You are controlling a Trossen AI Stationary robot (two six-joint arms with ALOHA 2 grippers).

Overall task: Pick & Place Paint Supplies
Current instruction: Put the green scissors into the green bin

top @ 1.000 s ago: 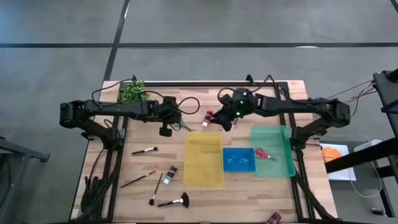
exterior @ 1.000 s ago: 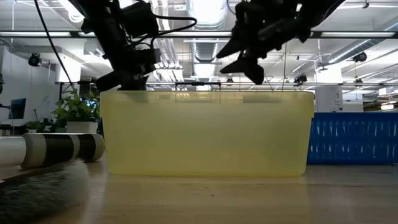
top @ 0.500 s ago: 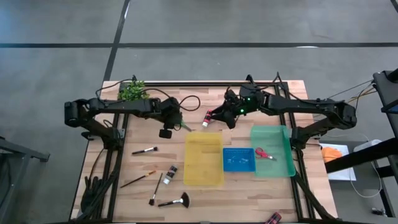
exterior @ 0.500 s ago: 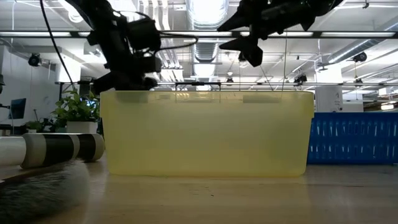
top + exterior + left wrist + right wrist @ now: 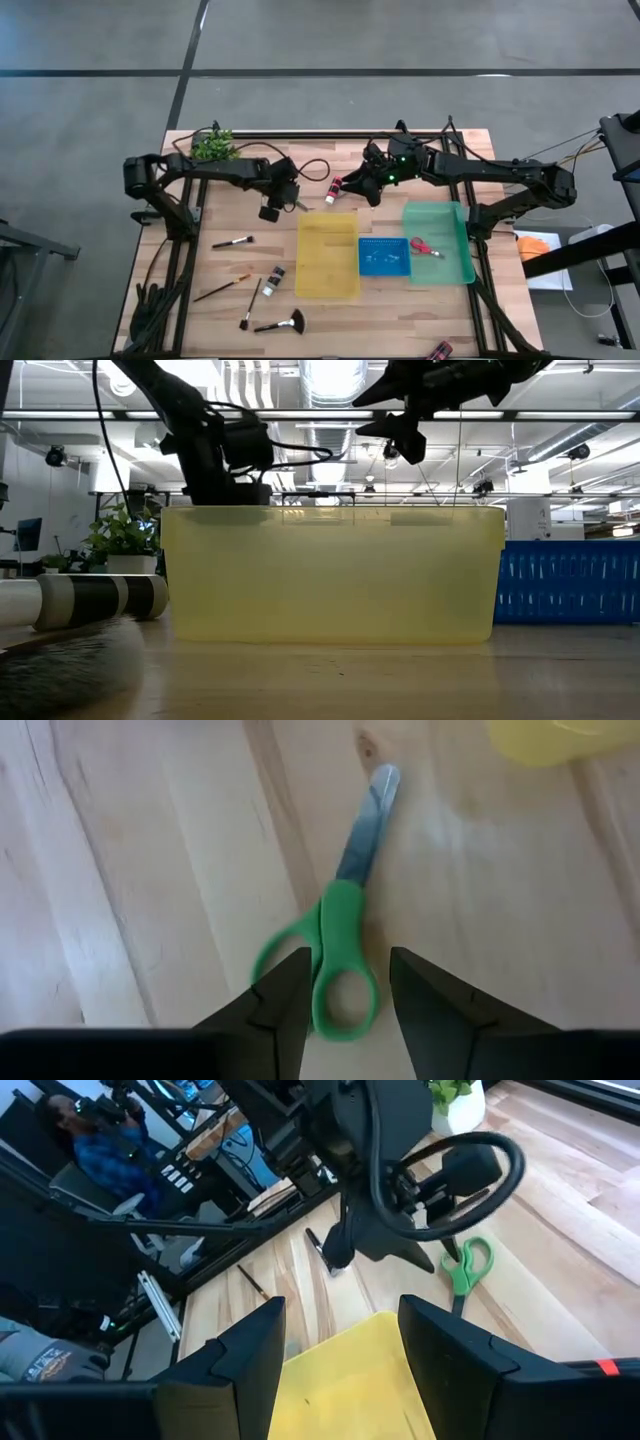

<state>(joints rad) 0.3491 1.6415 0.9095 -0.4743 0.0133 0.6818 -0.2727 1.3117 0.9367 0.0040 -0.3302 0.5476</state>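
The green-handled scissors [image 5: 340, 935] lie flat on the wood, just off the yellow tray's far left corner [image 5: 302, 204]. My left gripper [image 5: 348, 960] is open and low over them, a finger on each side of the handle loops [image 5: 288, 198]. My right gripper [image 5: 364, 186] is open and empty in the air, beside the red paint bottle [image 5: 335, 187], which lies on its side. Red scissors [image 5: 422, 246] lie in the green tray [image 5: 448, 262]. Thin brushes [image 5: 232, 241], a black bottle [image 5: 275, 279] and the fan brush [image 5: 280, 323] lie on the table's near left.
The yellow tray [image 5: 327, 265], blue tray [image 5: 385, 262] and green tray sit side by side mid-table. A leafy plant [image 5: 212, 146] stands at the far left corner. Another red item [image 5: 440, 350] lies at the near edge. The right wrist view shows a person [image 5: 85, 1140] beyond the table.
My left gripper has come down over the green scissors. My right gripper has risen and drawn a little toward the far edge. The bottle and scissors have stayed where they were.
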